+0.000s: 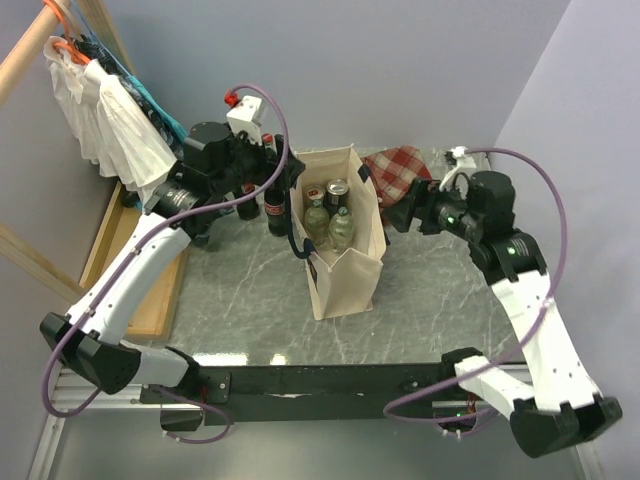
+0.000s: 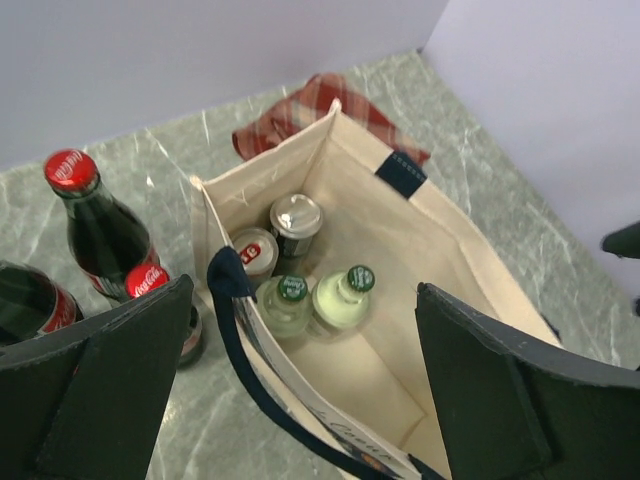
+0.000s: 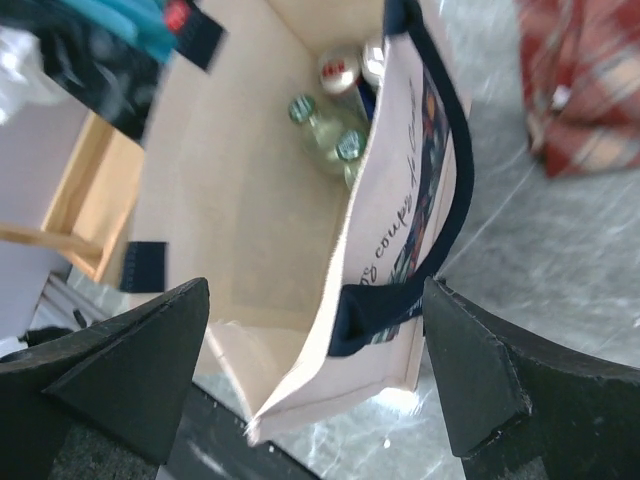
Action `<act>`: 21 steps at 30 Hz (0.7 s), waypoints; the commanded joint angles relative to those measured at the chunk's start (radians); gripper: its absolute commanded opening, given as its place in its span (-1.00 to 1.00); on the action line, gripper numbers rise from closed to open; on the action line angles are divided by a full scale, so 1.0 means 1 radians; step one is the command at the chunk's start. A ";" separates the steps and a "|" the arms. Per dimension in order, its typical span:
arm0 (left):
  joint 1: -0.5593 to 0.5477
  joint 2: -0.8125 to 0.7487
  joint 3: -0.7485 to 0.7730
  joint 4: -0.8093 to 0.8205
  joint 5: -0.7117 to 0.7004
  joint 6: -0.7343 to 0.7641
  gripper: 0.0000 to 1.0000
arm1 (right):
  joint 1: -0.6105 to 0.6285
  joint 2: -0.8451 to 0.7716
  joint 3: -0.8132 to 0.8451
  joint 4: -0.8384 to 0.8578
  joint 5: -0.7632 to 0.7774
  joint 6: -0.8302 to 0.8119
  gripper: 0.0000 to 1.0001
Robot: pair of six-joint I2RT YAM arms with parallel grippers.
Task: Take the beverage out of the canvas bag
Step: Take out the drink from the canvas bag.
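The cream canvas bag (image 1: 345, 280) stands open in the middle of the table with its navy handles hanging down. Inside it are two pale bottles with green caps (image 2: 285, 300) (image 2: 345, 295) and two cans (image 2: 297, 220) (image 2: 255, 250). My left gripper (image 2: 310, 400) hovers open over the bag's left rim, with the bag's wall (image 2: 440, 230) and a navy handle (image 2: 225, 280) beyond its fingers, untouched. My right gripper (image 3: 315, 380) is open at the bag's right side, facing the printed wall (image 3: 400, 200) and the other handle (image 3: 385, 310). Neither gripper holds anything.
Several cola bottles with red caps (image 2: 95, 215) (image 1: 275, 205) stand on the table just left of the bag. A red checked cloth (image 1: 400, 170) lies behind the bag on the right. A wooden tray (image 1: 130, 270) and hanging clothes (image 1: 110, 110) are at the far left.
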 commanded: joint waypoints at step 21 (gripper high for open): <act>-0.050 0.243 0.268 -0.191 0.153 0.116 0.90 | 0.185 -0.055 -0.138 -0.196 0.071 0.049 0.84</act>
